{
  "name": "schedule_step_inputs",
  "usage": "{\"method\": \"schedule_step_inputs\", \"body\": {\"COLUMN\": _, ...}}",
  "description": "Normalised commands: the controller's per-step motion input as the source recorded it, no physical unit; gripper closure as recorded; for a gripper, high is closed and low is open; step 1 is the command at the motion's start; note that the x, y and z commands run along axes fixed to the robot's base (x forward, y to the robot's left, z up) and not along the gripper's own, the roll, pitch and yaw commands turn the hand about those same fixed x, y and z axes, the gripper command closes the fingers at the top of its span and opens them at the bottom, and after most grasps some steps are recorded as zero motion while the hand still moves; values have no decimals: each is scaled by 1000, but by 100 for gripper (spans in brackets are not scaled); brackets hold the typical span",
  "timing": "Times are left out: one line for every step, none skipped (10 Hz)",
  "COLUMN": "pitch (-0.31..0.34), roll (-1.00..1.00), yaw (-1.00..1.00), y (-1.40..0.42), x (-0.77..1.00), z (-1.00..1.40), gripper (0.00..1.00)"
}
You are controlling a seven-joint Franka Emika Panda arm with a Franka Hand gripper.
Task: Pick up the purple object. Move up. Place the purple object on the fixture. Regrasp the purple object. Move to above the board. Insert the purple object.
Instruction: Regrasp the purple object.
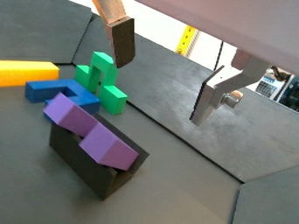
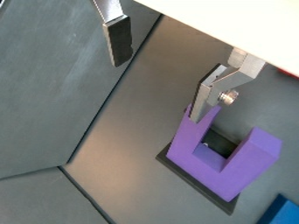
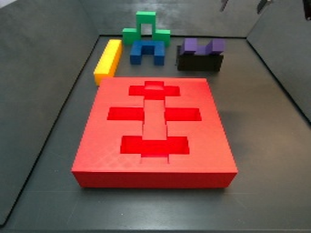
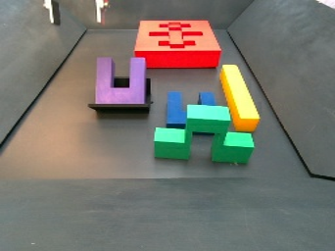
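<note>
The purple object (image 4: 119,80) is a U-shaped block resting on the dark fixture (image 4: 120,107), apart from the gripper. It also shows in both wrist views (image 1: 89,131) (image 2: 219,150) and in a side view (image 3: 202,45), on top of the fixture (image 3: 201,63). My gripper (image 4: 76,10) hangs high above it at the edge of the picture, open and empty. In both wrist views the gripper (image 1: 170,74) (image 2: 163,70) has its two fingers (image 1: 121,40) wide apart with only floor between them. The red board (image 3: 152,127) lies flat with its recessed cut-outs facing up.
A yellow bar (image 4: 238,95), a blue arch block (image 4: 177,106) and a green block (image 4: 203,132) lie grouped beside the fixture. They also show in a wrist view: yellow bar (image 1: 24,70), blue arch (image 1: 59,89), green block (image 1: 107,83). Sloped dark walls ring the floor.
</note>
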Motion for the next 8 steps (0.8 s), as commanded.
{"method": "schedule_step_inputs", "body": {"pitch": 86, "roll": 409, "yaw": 343, "y": 111, "x": 717, "z": -291, "gripper": 0}}
{"method": "schedule_step_inputs", "body": {"pitch": 0, "roll": 531, "yaw": 569, "y": 17, "x": 357, "z": -314, "gripper": 0}}
{"method": "schedule_step_inputs", "body": {"pitch": 0, "roll": 643, "yaw": 586, "y": 0, "x": 309, "z": -271, "gripper": 0}}
{"method": "schedule_step_inputs", "body": {"pitch": 0, "roll": 594, "yaw": 591, "y": 0, "x": 326, "z": -303, "gripper": 0}}
{"method": "schedule_step_inputs", "body": {"pitch": 69, "roll": 546, "yaw": 486, "y": 0, "x": 466, "z": -417, "gripper": 0}}
{"method": "schedule_step_inputs", "body": {"pitch": 211, "roll": 617, "yaw": 246, "y": -297, "x": 514, "z": -363, "gripper": 0}}
{"method": "schedule_step_inputs", "body": {"pitch": 254, "roll": 663, "yaw": 131, "y": -331, "x": 434, "z": -369, "gripper": 0}}
{"method": "schedule_step_inputs", "body": {"pitch": 260, "roll": 723, "yaw": 106, "y": -349, "x": 380, "z": -437, "gripper": 0}}
